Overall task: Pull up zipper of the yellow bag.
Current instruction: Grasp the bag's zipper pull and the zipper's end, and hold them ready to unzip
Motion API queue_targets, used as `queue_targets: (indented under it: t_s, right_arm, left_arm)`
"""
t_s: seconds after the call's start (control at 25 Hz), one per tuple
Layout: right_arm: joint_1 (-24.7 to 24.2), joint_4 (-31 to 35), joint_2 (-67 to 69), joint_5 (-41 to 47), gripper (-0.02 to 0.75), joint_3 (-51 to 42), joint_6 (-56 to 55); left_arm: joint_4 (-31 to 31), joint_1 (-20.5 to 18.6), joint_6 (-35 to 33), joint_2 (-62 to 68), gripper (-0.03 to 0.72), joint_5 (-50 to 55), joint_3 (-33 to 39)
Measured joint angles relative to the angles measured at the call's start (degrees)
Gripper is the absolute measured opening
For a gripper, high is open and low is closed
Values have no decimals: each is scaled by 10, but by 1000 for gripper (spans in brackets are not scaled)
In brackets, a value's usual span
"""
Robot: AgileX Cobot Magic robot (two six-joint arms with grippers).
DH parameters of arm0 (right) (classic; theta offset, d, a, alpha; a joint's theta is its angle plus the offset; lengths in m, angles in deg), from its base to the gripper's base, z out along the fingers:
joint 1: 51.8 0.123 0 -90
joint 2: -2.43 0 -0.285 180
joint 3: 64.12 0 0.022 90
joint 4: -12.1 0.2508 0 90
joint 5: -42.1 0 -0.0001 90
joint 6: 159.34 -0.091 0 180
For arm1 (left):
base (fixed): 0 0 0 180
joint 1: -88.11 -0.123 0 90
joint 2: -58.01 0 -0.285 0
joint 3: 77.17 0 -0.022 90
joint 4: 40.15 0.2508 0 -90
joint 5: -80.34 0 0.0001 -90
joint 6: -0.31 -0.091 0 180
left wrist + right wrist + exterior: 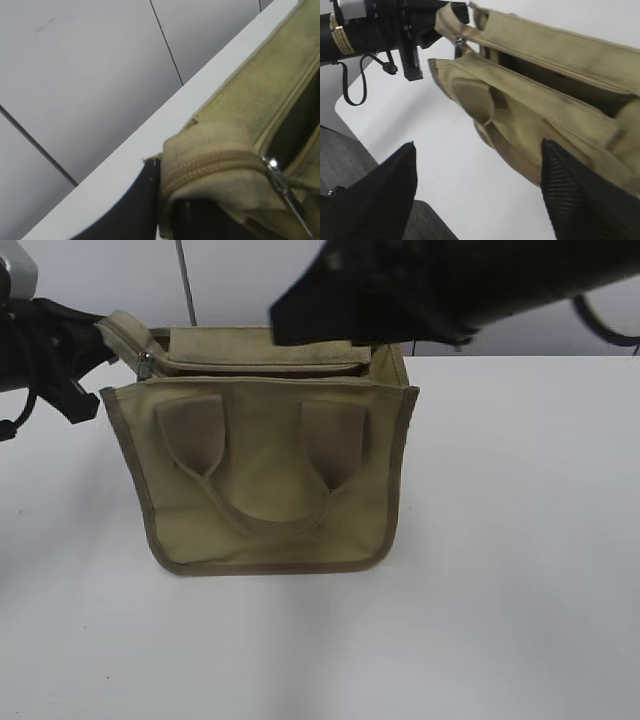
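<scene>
The yellow bag (pixel 270 480) stands upright on the white table, handles facing me. Its zipper (pixel 215 165) runs along the top panel, and the mouth gapes open in the right wrist view (pixel 555 75). The silver pull tab (pixel 146 364) hangs at the bag's left end; it also shows in the left wrist view (pixel 282 187) and the right wrist view (pixel 459 40). My left gripper (pixel 95 345) is shut on the fabric end of the zipper tape at the top left corner (pixel 167 210). My right gripper (pixel 480 190) is open and empty, hovering above the bag's top (pixel 330 310).
The white table (pixel 520 540) extends around the bag. A grey panelled wall (pixel 90 75) stands behind the table's far edge. A black cable (pixel 610 330) loops at the back right. The left arm's body (pixel 375 25) lies left of the bag.
</scene>
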Motion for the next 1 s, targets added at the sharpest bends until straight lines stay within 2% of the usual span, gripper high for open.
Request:
queue_targets:
  t_s: [0.16,0.28,0.48,0.72,0.84,1.0]
  right_arm:
    - [53,0,94,-7,563,81,-31]
    - [71,0,160,-7,552,149,-52]
    - [83,1,245,4,494,237,-92]
    - [91,3,314,37,482,324,-120]
    - [91,3,339,41,464,342,-128]
    - [91,3,365,41,396,345,-132]
  left_arm:
    - [-15,0,3,-10,59,11,0]
    - [-36,0,3,-18,59,32,0]
    - [-40,0,24,-23,59,50,0]
    - [-40,0,29,-23,59,54,0]
    - [-40,0,29,-27,59,55,0]
    - [-40,0,29,-35,59,55,0]
